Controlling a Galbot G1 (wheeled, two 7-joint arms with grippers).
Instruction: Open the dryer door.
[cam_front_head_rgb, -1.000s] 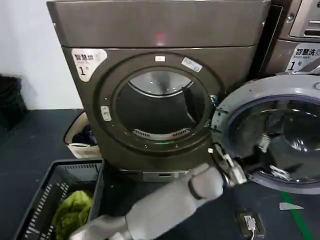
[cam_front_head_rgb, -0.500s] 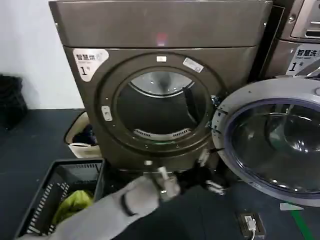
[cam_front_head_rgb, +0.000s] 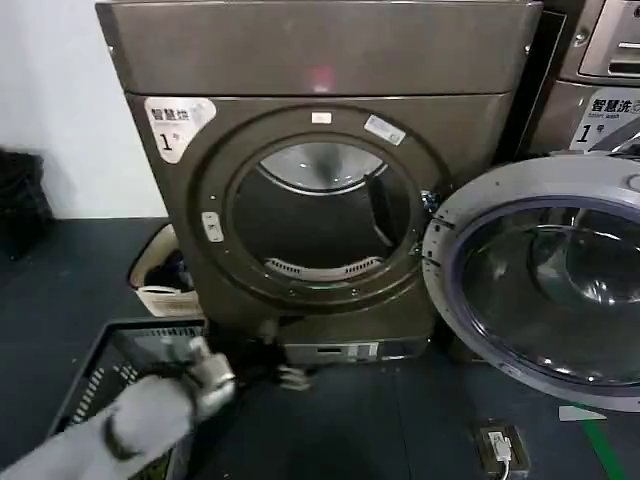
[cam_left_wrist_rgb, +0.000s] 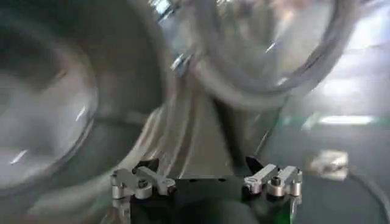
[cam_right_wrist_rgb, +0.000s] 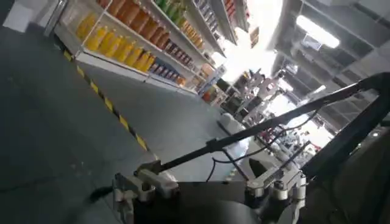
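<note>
Head view: the dryer (cam_front_head_rgb: 320, 170), a big grey-brown front-loader bearing a white "1" sticker (cam_front_head_rgb: 176, 122), fills the middle of the scene with its round drum opening (cam_front_head_rgb: 318, 218) exposed. Its glass-windowed door (cam_front_head_rgb: 540, 285) stands swung wide on the hinge at the robot's right, in front of a neighbouring machine (cam_front_head_rgb: 600, 70). By the look of it, the opening itself is done and only the arm's clearing away is left. A dark laundry basket (cam_front_head_rgb: 120, 385) holding a green cloth (cam_front_head_rgb: 120, 425) sits on the floor low at the left, just beside the machine's base. The grey left arm reaches across that basket, and the left gripper (cam_front_head_rgb: 208, 372) hangs low before the dryer's bottom panel, well apart from the door. In the left wrist view the left gripper (cam_left_wrist_rgb: 207, 182) has its fingers spread wide with nothing between them. The right gripper (cam_right_wrist_rgb: 207, 185) is parked away from the work, facing a shelved aisle, fingers likewise apart and empty. To finish well, the left arm should keep clear of the basket rim and leave the door undisturbed.
</note>
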